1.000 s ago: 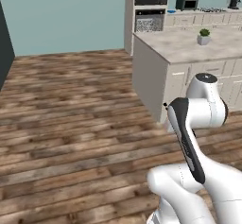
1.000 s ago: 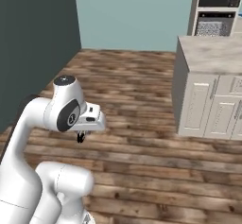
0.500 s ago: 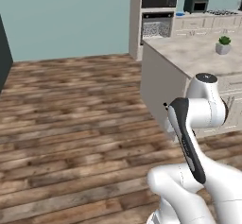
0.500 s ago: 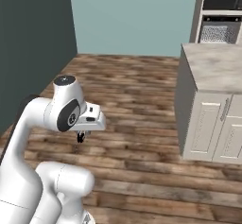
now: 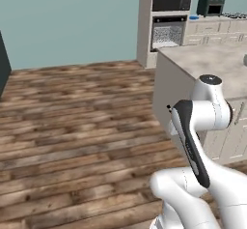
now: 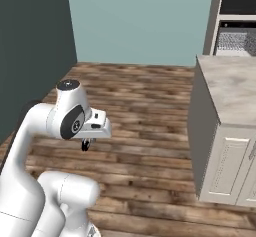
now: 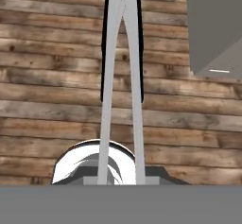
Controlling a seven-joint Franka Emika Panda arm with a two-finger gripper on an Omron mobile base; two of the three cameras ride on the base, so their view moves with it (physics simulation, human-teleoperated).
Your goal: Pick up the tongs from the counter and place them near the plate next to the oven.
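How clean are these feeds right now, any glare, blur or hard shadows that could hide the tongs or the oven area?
Hand view: the tongs are sharp, pale grey with dark edges, against evenly lit floorboards. Left base view: flat lighting, no glare; the far oven is soft and coarse. Right base view: the gripper is evenly lit under the wrist.

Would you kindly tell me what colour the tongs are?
The tongs are pale grey with dark edging near the far end, best seen in the hand view.

Arm [image 5: 202, 126]: glossy white rounded shells, fat tube links. Dark grey/black strip along the forearm link, dark round cap atop the joint. Wrist joint w/ grey disc face, lighter centre. Boxy white hand block; small dark pincer [image 6: 85, 145] tips beneath.
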